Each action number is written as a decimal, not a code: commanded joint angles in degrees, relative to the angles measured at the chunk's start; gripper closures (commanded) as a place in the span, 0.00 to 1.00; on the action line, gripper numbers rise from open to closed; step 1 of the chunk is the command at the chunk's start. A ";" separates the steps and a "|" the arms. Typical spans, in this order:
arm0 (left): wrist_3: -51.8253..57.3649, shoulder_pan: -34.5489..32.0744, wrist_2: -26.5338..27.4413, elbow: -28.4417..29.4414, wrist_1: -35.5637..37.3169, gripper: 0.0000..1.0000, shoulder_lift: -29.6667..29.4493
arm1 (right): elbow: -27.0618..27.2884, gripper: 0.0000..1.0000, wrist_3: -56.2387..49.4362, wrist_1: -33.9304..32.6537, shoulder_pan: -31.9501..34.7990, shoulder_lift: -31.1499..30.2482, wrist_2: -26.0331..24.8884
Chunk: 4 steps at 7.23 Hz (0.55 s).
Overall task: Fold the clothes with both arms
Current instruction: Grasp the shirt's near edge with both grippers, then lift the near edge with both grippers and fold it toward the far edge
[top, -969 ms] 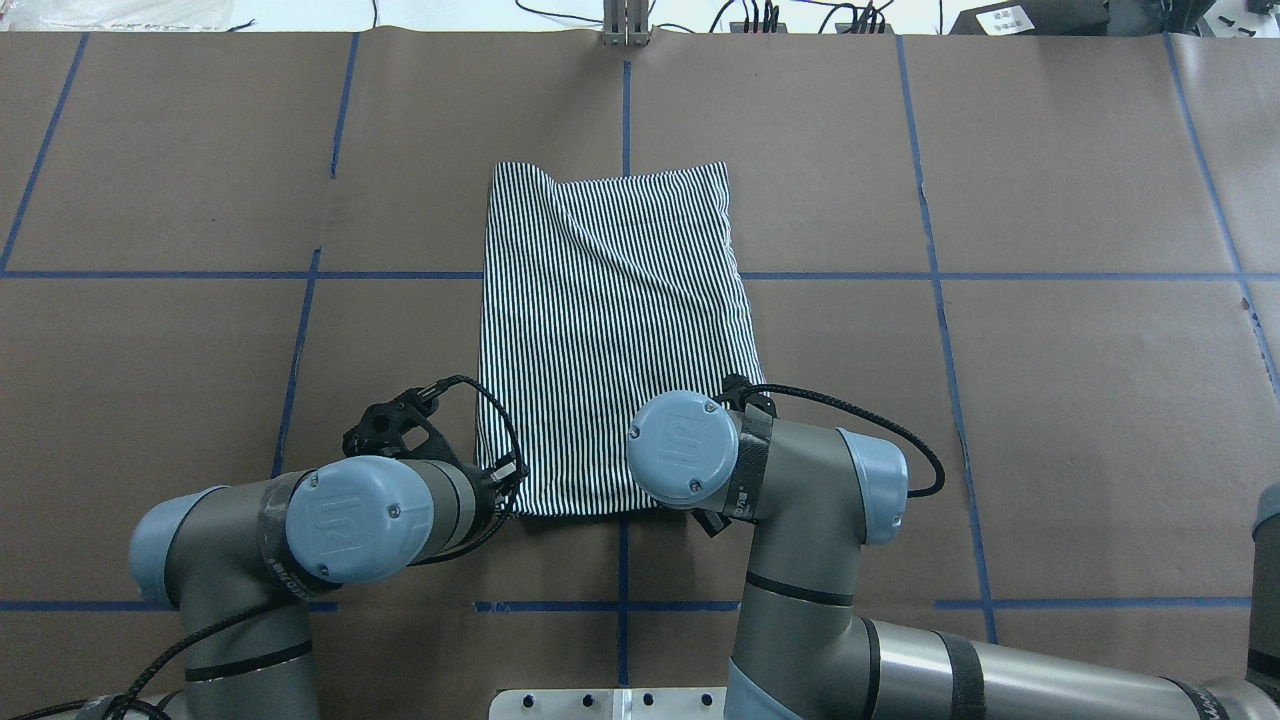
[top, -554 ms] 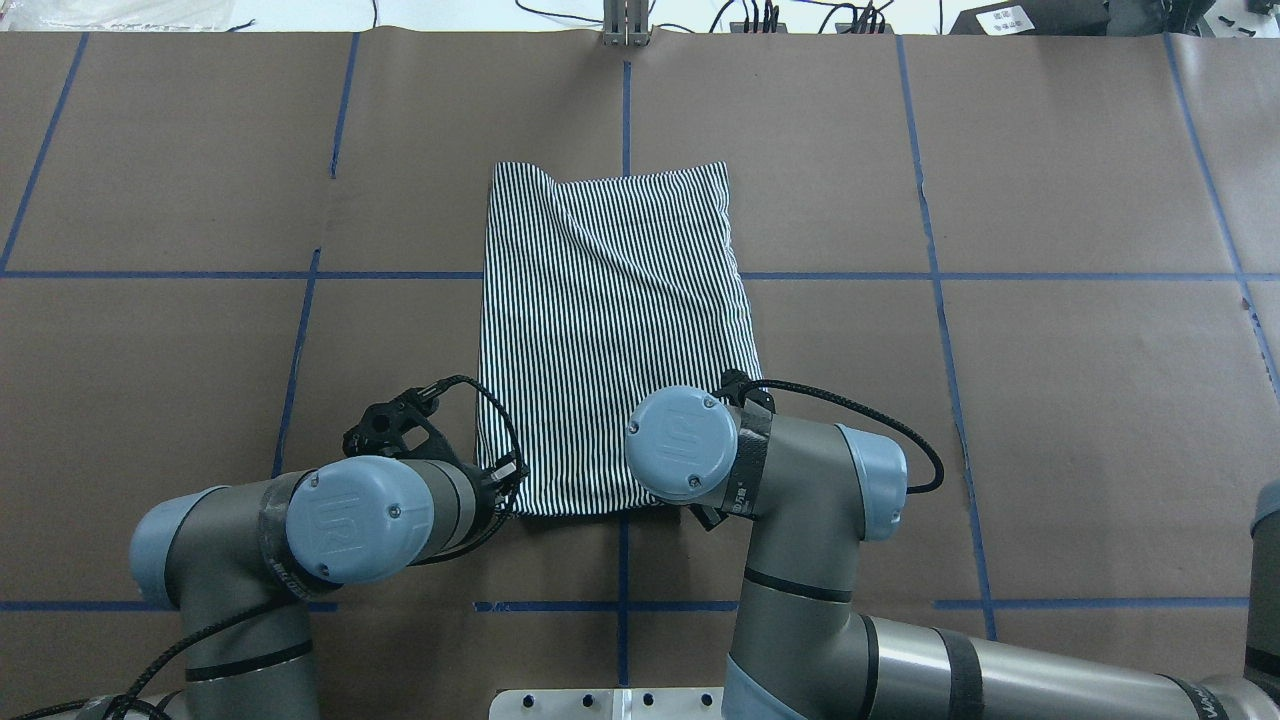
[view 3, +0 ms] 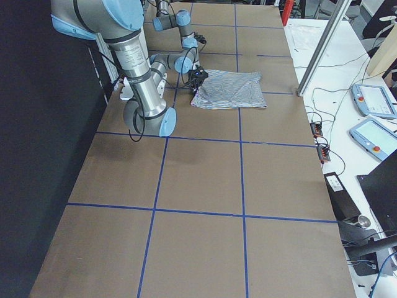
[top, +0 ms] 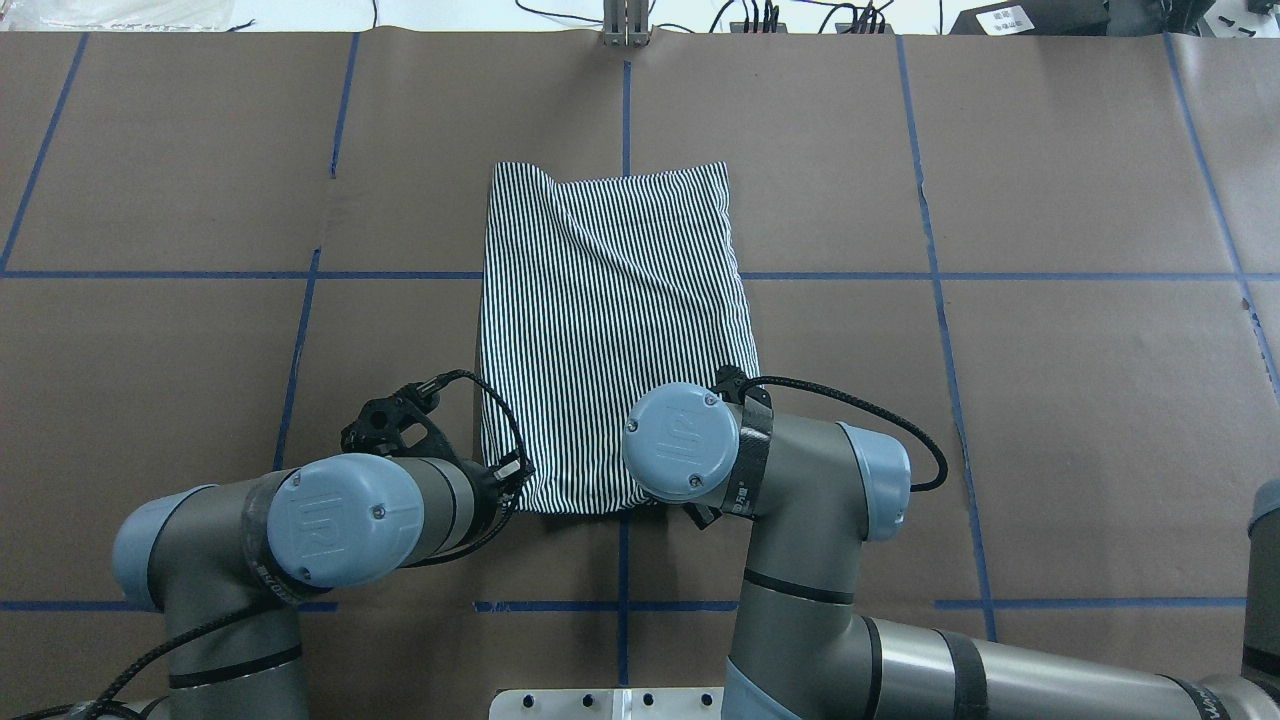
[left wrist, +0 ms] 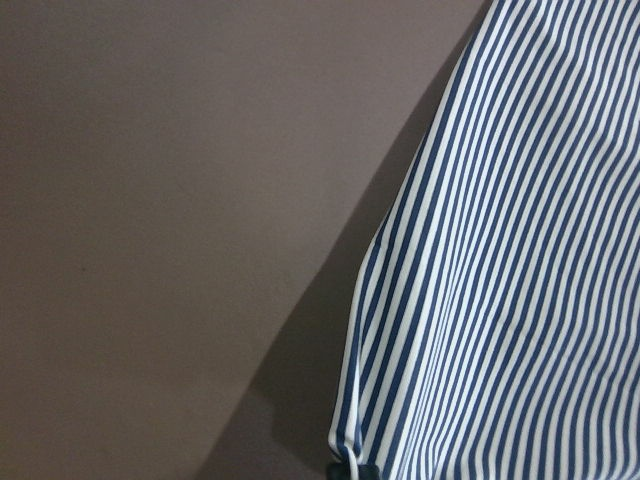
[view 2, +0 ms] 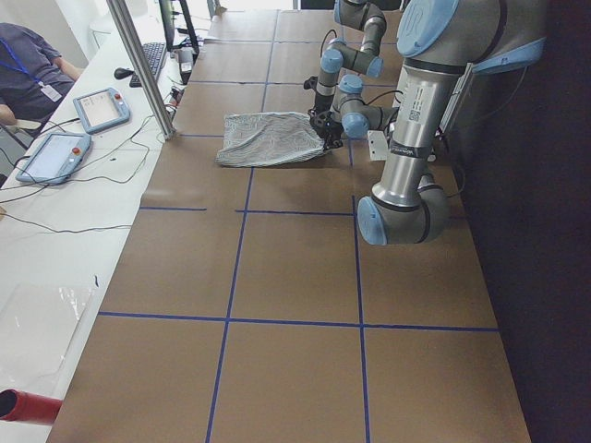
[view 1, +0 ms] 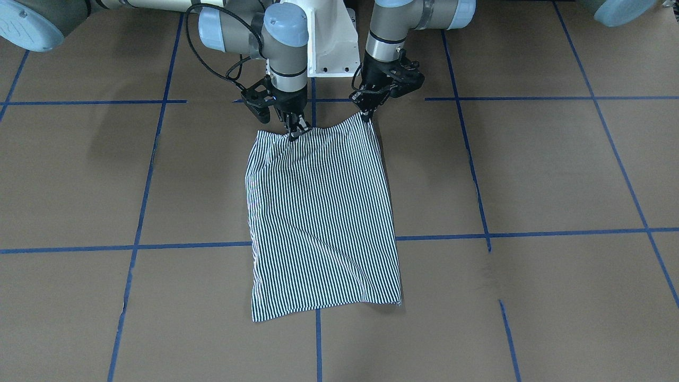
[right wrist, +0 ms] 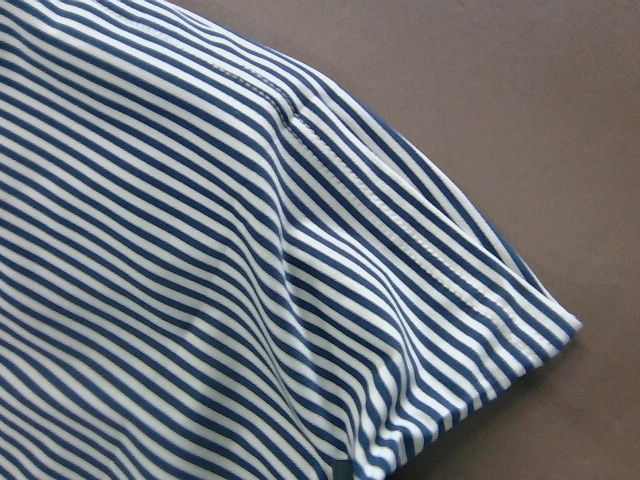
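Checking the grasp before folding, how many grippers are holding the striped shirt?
2. The left gripper pinches the shirt's robot-side left corner; the right gripper pinches that edge, short of its corner.

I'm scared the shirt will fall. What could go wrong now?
The shirt could slip out: the left hand pinches just a corner of its near edge, the right hand a small bit partway along. The corner beyond the right hand isn't held, so the fold might come out crooked.

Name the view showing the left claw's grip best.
Exterior front-facing: the left claw pinches the shirt's corner, unobstructed. Overhead, its arm hides the pinch; the wrist view shows mostly bare table; side views are too distant.
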 commanded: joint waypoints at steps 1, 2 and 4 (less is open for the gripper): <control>-0.23 0.76 0.07 -3.27 0.22 1.00 0.55 | 4.94 1.00 0.06 -0.45 -1.03 -2.03 0.35; -0.49 2.33 0.07 -4.86 0.31 1.00 0.90 | 8.71 1.00 0.06 -0.45 -3.30 -4.13 0.35; -0.67 6.46 0.07 -11.95 5.02 1.00 3.26 | 14.35 1.00 0.06 -1.24 -6.12 -6.87 0.44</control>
